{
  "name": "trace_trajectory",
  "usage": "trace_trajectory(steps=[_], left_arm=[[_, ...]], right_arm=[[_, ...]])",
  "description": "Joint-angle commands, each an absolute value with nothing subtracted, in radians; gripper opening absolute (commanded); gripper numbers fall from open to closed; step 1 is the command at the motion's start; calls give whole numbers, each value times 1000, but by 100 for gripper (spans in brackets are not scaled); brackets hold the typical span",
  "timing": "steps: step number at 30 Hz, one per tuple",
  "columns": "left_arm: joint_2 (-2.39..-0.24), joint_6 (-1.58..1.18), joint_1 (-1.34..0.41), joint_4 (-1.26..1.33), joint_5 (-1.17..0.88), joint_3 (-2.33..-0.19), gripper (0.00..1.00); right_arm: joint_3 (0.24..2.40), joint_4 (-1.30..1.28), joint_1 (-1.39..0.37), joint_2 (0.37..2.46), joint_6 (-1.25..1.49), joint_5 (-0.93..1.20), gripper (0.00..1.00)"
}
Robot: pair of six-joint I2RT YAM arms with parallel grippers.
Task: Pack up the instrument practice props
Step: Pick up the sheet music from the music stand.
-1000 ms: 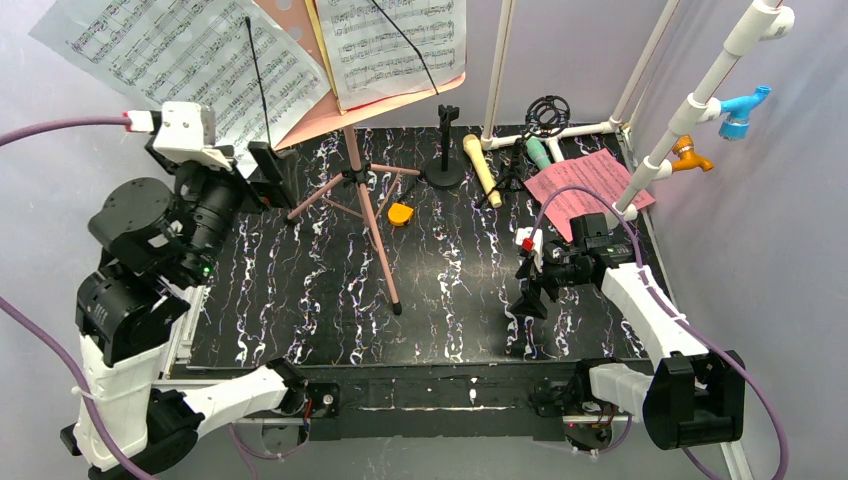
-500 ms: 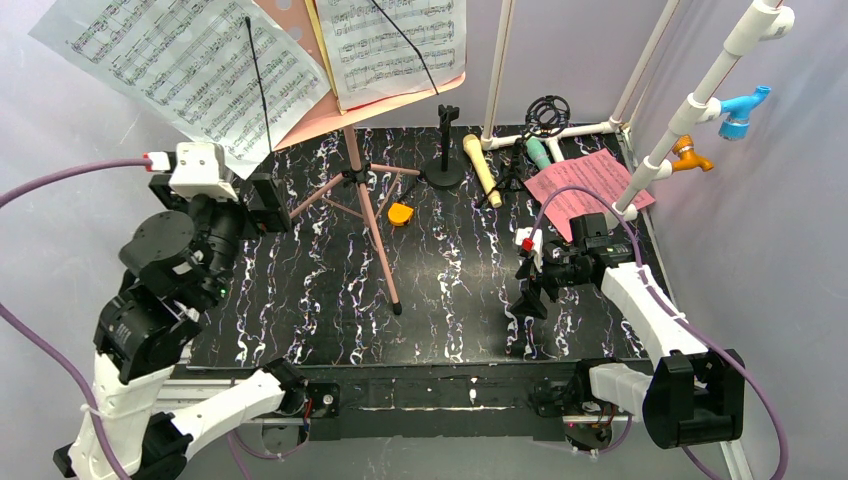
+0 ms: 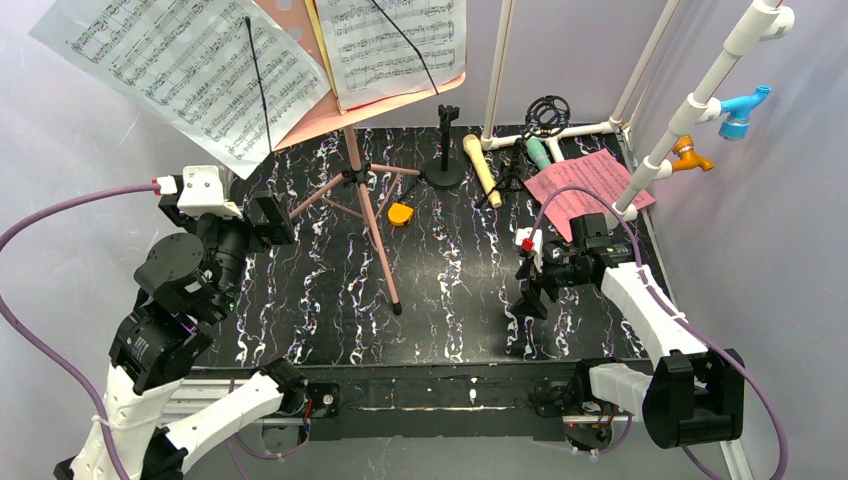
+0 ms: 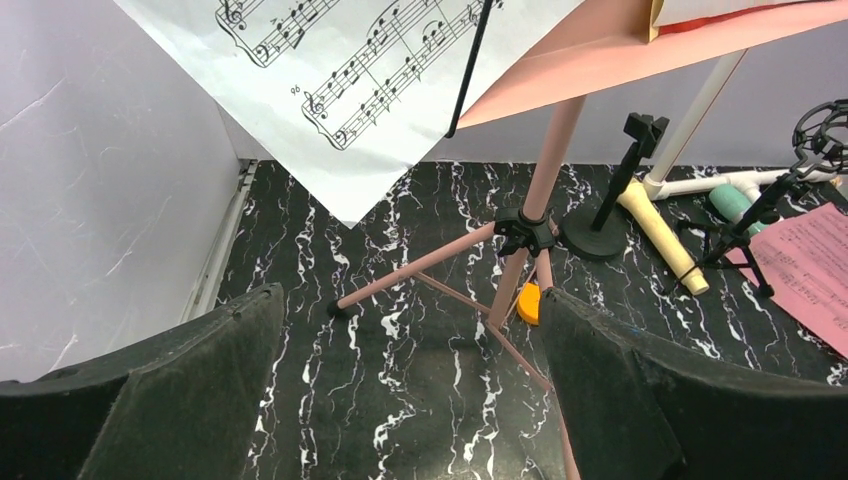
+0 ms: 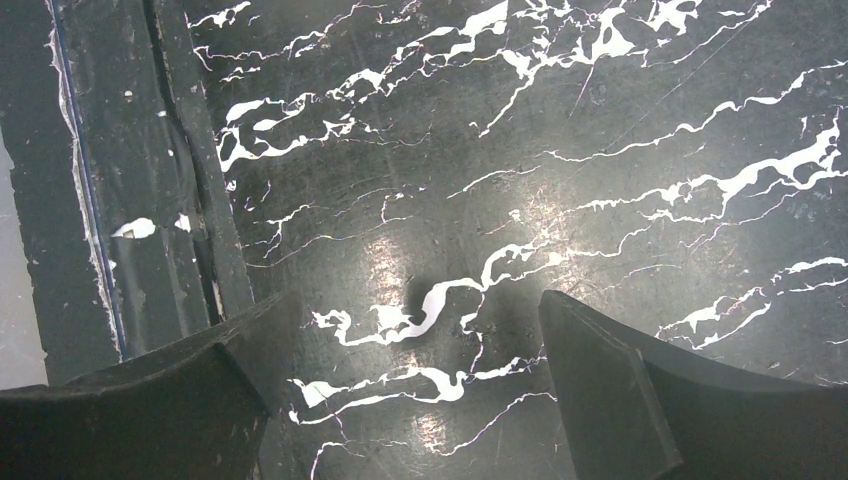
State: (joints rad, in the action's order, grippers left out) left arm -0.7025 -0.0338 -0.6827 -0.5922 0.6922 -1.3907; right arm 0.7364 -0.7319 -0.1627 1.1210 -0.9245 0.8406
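The pink music board [image 3: 325,115] stands on pink tripod legs [image 3: 372,225] at the back left and carries a white music sheet [image 3: 395,45]. A second white sheet [image 3: 190,70] hangs off its left side. A pink sheet [image 3: 590,188], a beige microphone [image 3: 481,170] and a teal microphone [image 3: 538,153] lie at the back right. My left gripper [image 3: 268,220] hovers open to the left of the tripod [image 4: 520,235], just below the hanging sheet [image 4: 350,70]. My right gripper [image 3: 530,295] points down, open, over bare tabletop [image 5: 420,180].
A black stand with a round base [image 3: 445,165] and a small black tripod with a ring mount [image 3: 545,115] stand at the back. An orange piece [image 3: 400,214] lies by the tripod legs. White pipe frame [image 3: 690,105] runs along the right; walls close in left and right.
My left arm has drawn back and down from the hanging white sheet toward the near left, its jaws staying open. The right arm has not moved.
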Motion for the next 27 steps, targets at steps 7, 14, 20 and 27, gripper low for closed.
trace_trajectory(steps=[7,14,20,27], left_arm=[[-624,-53,-649,-349,701,-1291,98],[-687,-39,-645,-298,669,-1333,98],[-763,-80,-466,-238,616,-1393,98],[-854,-411,-17,-224,358,-1481,98]], right_arm=[[734,-738,-151,1117,-941,860,98],[735,-744,-145,1123,-942,871,98],[730,-749,-124,1102,-949,866,98],[737,-775,-113,1114,-968,872,98]])
